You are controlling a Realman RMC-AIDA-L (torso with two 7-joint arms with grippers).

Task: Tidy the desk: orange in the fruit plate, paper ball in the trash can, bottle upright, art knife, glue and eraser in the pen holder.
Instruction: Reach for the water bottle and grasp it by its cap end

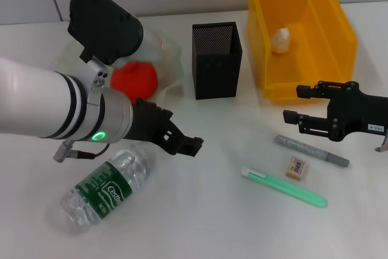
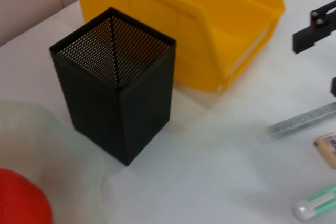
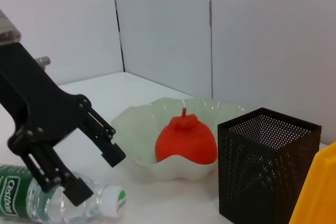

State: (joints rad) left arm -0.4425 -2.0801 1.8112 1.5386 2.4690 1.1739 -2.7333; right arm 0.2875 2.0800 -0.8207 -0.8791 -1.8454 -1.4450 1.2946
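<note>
The orange (image 1: 134,80) lies in the pale-green fruit plate (image 1: 173,59). The paper ball (image 1: 282,39) lies inside the yellow trash can (image 1: 303,4). The bottle (image 1: 106,189) lies on its side at the front left. My left gripper (image 1: 189,144) is open and empty, just right of and above the bottle's cap end; it also shows in the right wrist view (image 3: 97,177). The black mesh pen holder (image 1: 216,60) stands empty. The eraser (image 1: 297,167), a grey glue stick (image 1: 311,150) and a green art knife (image 1: 284,187) lie on the table. My right gripper (image 1: 297,104) is open, just behind them.
The pen holder stands between the fruit plate and the trash can, with narrow gaps on both sides. A white wall runs behind the table. A grey plug and cable (image 1: 66,150) hang under my left arm.
</note>
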